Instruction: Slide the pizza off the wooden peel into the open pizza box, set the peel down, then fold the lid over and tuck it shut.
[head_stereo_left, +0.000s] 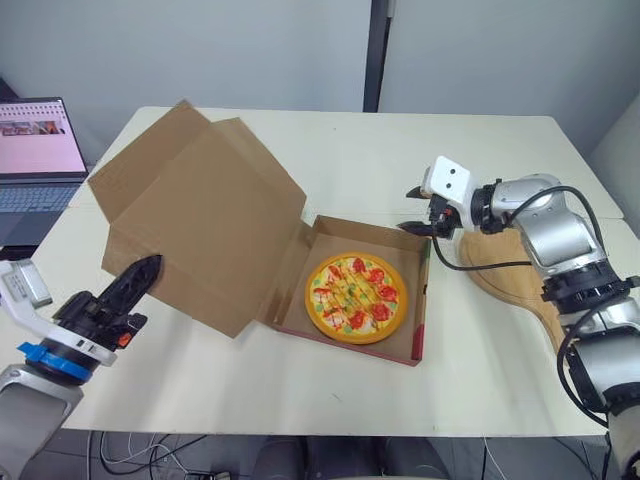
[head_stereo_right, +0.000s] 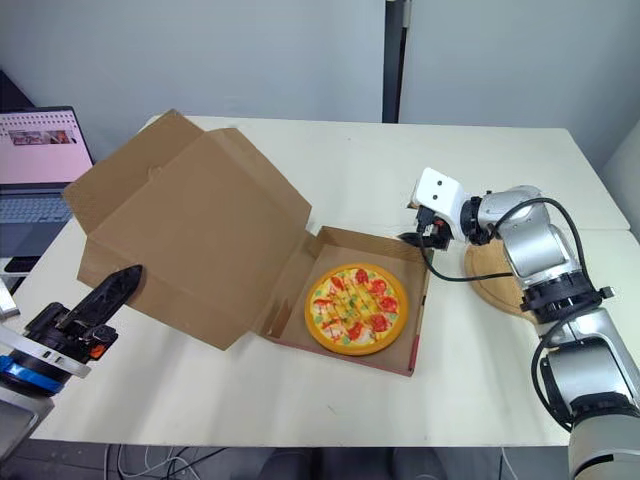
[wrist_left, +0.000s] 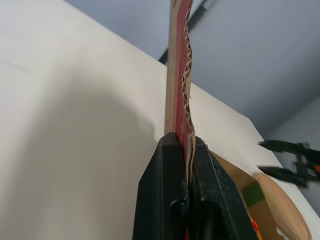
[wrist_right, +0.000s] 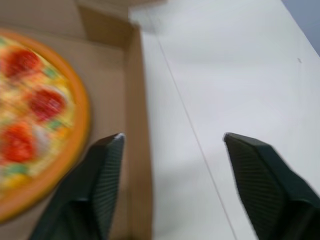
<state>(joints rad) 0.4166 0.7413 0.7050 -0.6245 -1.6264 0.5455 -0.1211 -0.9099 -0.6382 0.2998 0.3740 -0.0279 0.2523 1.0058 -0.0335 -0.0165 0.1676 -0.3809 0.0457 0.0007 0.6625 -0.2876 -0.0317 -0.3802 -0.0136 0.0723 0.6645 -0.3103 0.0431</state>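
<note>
Left gripper (head_stereo_left: 143, 270), lower left of frame, is clamped on the corrugated edge of the raised brown cardboard lid (head_stereo_left: 200, 220). Right gripper (head_stereo_left: 417, 209), fingers spread, hovers at the upper right corner of the square box (head_stereo_left: 421, 310). The round pizza (head_stereo_left: 356, 298) lies inside. The wooden peel (head_stereo_left: 510, 288) lies flat on the white table (head_stereo_left: 350, 150), just right of the box.

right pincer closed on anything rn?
No. The right pincer is open, its fingers spread wide by the pizza box wall, with just that wall and bare table showing between them.
</note>
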